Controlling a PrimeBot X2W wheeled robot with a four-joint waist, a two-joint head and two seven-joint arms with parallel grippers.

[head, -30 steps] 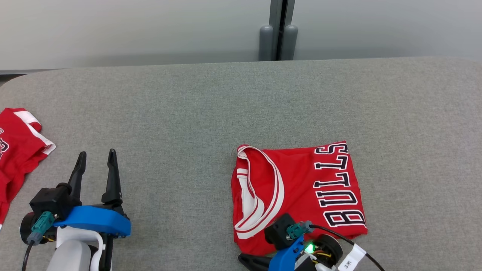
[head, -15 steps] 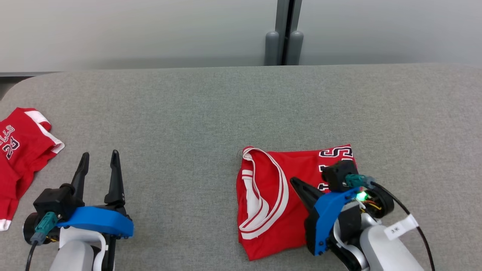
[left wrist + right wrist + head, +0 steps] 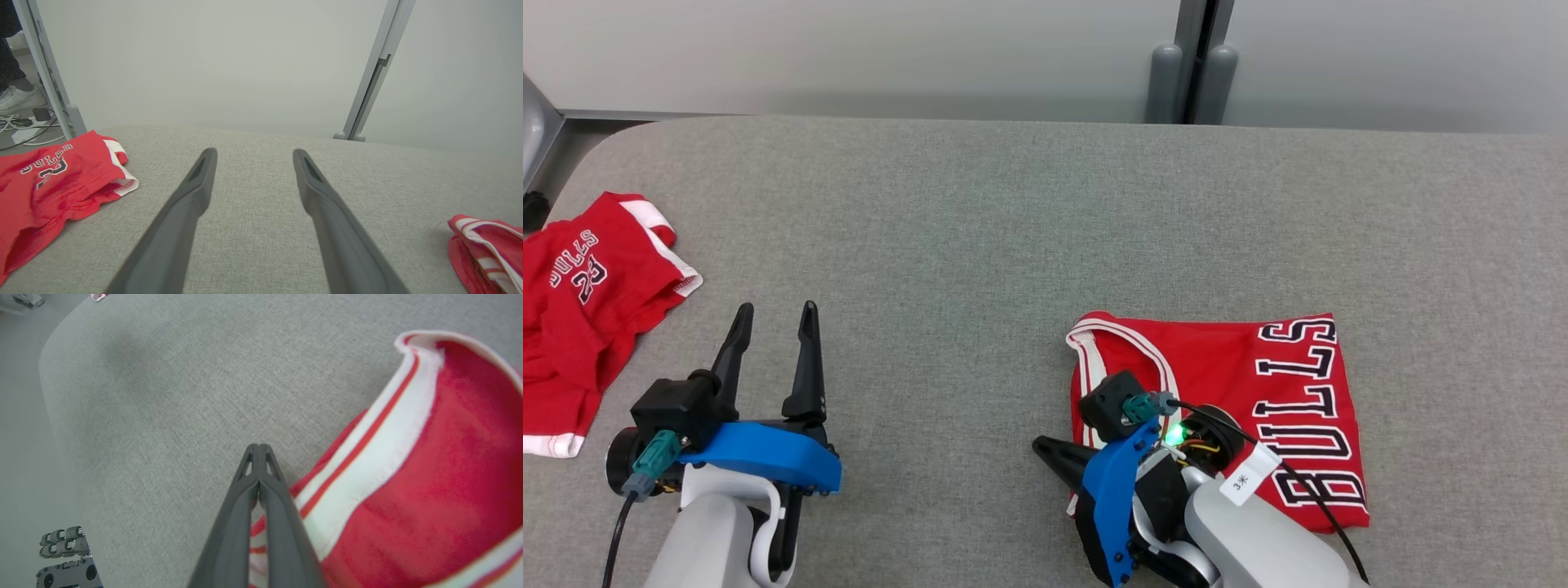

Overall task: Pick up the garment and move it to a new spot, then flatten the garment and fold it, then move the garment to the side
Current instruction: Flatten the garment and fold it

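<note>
The garment is a red Bulls jersey (image 3: 1258, 384) with white trim, lying folded into a rectangle on the grey table (image 3: 980, 229), right of centre. My right gripper (image 3: 1043, 446) is shut and lies low across the jersey's left edge, pointing left. In the right wrist view the tips (image 3: 258, 447) are pressed together over bare table, just past the jersey's (image 3: 429, 477) striped trim; I cannot tell whether any cloth is pinched. My left gripper (image 3: 776, 310) stands open over bare table at the lower left, nothing between its fingers (image 3: 196, 192). The left wrist view catches the jersey's corner (image 3: 486, 241).
A second red Bulls garment (image 3: 580, 302) lies crumpled at the table's left edge (image 3: 53, 179). A grey post (image 3: 1192, 73) stands behind the table against a pale wall. A person's shoe (image 3: 16, 98) and cables are on the floor beyond the left end.
The head camera has shifted, sliding the scene rightward. My right gripper swung from the jersey's near edge, over its middle, and down to its left edge. The left gripper stayed open.
</note>
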